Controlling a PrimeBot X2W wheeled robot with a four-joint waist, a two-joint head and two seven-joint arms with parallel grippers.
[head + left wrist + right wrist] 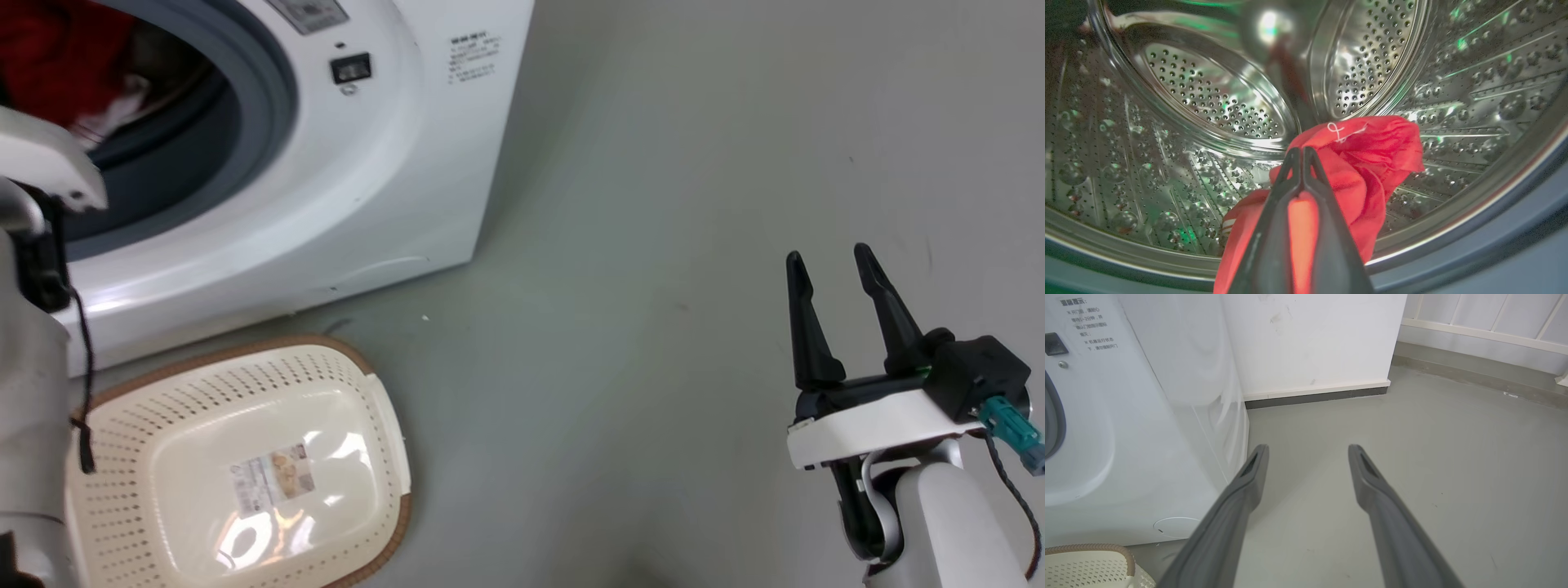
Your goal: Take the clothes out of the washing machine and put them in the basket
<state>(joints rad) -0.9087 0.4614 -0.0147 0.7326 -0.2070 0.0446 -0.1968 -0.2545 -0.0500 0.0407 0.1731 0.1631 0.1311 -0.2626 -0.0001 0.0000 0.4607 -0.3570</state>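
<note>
**Left end effector clamped on red cloth inside the drum**

The left end effector (1302,152) has its 2 dark fingers pressed together at the tips, with a red garment (1372,163) caught between them. The cloth bunches up past the tips to the right and hangs down along the fingers. It sits inside the perforated steel drum (1208,94), at the bottom near the front opening. In the head view the same red shows through the porthole (57,57), ringed by the grey gasket (277,90) of the washing machine (392,188).

The right end effector (827,253) is spread wide with nothing between its fingers (1249,477). It hangs over the grey floor (653,245), well apart from the machine's right side and pointing toward a white wall (1310,335).

The basket (122,441) lies on the floor just in front of the machine, below the porthole. Its brown rim faces up and a label (273,482) is visible on its bottom. A corner of it (1086,549) shows in the right wrist view.
</note>
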